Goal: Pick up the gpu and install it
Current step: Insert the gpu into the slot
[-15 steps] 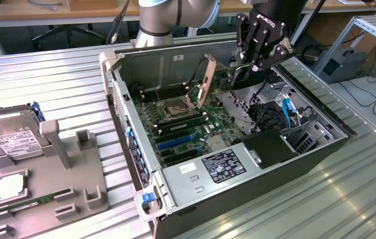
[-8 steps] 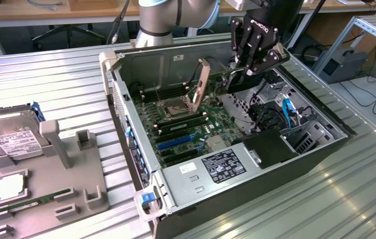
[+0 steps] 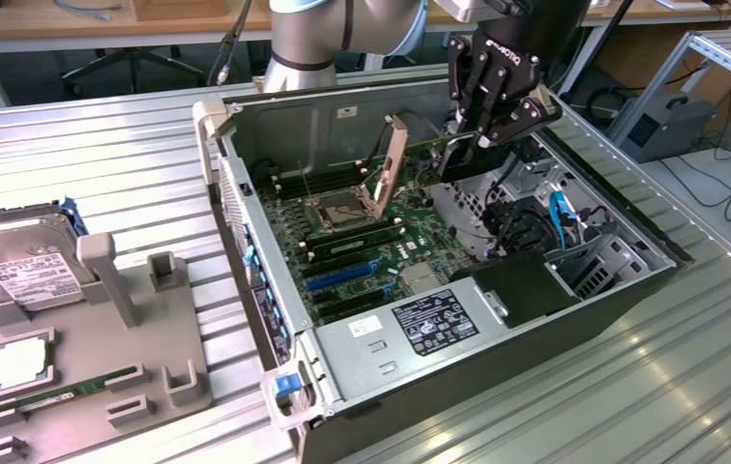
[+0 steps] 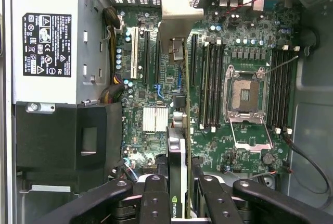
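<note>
gpu (image 4: 177, 151) | clamped edge-on between fingers (image 4: 155, 198) over motherboard (image 4: 218, 146) slots | judged stiff, light, fragile | best gripped along top board edge, clear of contacts

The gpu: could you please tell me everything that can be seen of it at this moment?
The gpu is a thin card seen edge-on, with a dark board, a green logo near the grip and a pale metal end bracket. The gripper clamps it between its fingers, standing on edge inside the open computer case, over the motherboard. Whether it touches a slot cannot be told.
</note>
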Tool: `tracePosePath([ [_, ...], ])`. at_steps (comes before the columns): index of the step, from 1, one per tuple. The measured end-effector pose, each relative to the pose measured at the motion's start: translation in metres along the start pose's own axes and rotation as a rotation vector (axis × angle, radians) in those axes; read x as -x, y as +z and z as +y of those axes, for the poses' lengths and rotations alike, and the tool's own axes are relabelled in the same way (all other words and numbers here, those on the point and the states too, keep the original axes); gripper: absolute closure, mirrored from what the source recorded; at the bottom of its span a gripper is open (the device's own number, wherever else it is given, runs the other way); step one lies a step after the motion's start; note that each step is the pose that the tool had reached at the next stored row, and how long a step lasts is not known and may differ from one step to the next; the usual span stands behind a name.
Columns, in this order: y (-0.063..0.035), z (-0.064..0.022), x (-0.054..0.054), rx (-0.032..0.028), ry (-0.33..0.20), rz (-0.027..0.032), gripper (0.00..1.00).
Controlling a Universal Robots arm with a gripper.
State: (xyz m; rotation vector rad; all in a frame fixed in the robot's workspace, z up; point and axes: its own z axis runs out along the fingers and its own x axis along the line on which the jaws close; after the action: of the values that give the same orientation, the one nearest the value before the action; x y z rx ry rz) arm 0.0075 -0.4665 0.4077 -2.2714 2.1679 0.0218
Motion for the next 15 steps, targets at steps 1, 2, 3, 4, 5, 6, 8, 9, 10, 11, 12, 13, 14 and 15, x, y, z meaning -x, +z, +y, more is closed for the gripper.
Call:
tracePosePath([
  [1, 0.0, 0.0, 0.0, 0.0, 0.0, 0.0, 0.73],
  [2, 0.0, 0.0, 0.0, 0.0, 0.0, 0.0, 0.73],
  [3, 0.0, 0.0, 0.0, 0.0, 0.0, 0.0, 0.73],
  [4, 0.0, 0.0, 0.0, 0.0, 0.0, 0.0, 0.73],
  [5, 0.0, 0.0, 0.0, 0.0, 0.0, 0.0, 0.73],
  [6, 0.0, 0.0001, 0.0, 0.0, 0.0, 0.0, 0.73],
  [8, 0.0, 0.0009, 0.0, 0.0, 0.0, 0.0001, 0.73],
  [9, 0.0001, 0.0025, 0.0001, 0.0, 0.0, 0.0, 0.73],
  [10, 0.0001, 0.0049, 0.0002, 0.0, 0.0, -0.0001, 0.73],
  [11, 0.0001, 0.0059, 0.0003, 0.0, 0.0, 0.0, 0.73],
  [12, 0.0001, 0.0066, 0.0003, 0.0, 0.0, 0.0, 0.73],
  [13, 0.0001, 0.0073, 0.0004, 0.0, 0.004, 0.0, 0.73],
  [14, 0.0002, 0.0077, 0.0004, 0.0, 0.013, -0.0001, 0.73],
  [15, 0.0002, 0.0081, 0.0004, -0.0002, 0.024, -0.0001, 0.73],
])
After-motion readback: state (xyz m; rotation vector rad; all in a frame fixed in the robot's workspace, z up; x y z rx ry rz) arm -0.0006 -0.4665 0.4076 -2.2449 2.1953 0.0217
